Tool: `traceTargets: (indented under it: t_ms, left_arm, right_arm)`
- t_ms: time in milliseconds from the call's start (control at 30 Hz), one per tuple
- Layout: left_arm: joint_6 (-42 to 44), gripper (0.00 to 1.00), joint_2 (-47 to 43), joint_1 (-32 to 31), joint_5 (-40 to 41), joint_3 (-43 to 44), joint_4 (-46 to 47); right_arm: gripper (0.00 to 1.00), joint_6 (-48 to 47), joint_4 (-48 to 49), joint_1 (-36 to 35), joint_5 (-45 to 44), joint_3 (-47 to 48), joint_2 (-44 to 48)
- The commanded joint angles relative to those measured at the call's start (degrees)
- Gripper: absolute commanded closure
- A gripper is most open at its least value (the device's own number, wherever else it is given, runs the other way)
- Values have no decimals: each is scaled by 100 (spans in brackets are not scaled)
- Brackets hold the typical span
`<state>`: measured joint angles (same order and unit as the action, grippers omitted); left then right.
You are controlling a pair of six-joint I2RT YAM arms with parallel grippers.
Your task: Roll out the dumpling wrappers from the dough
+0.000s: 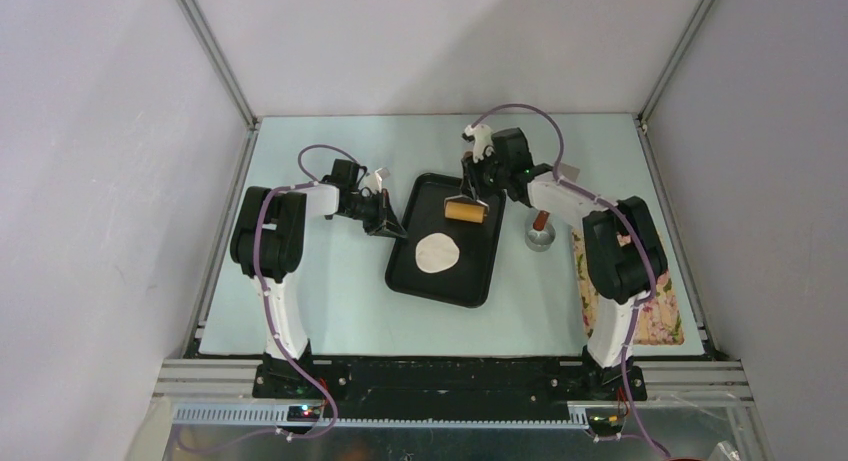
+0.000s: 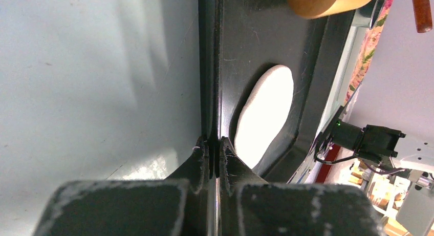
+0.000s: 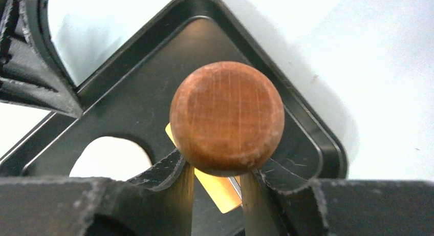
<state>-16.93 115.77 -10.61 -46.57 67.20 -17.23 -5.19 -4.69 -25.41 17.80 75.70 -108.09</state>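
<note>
Pale desk carried a black tray, with the flattened white dough lying near its middle. On the tray's left rim the left claw was pressed together. Just beyond the dough, the right claw pinched the handle of a wooden rolling pin.

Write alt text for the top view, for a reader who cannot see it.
A flattened round of dough lies in a black tray mid-table. The right fingers hold a wooden roller at the tray's far end, and the left fingers pinch its left rim. A steel cup stands right of the tray.
</note>
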Motion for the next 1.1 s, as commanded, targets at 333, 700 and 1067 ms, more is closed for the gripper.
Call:
traceTargets:
  t_ms: [333, 700, 1067]
  left_arm:
    - [142, 100, 126, 98, 124, -89, -322]
    - [146, 100, 128, 99, 107, -84, -323]
    - [129, 100, 152, 98, 104, -75, -317]
  right_arm:
    - [100, 275, -606, 1195, -878, 1355, 324]
    - [100, 1355, -455, 1994, -177, 1696, -880]
    - [57, 1299, -804, 2414, 253, 1835, -931]
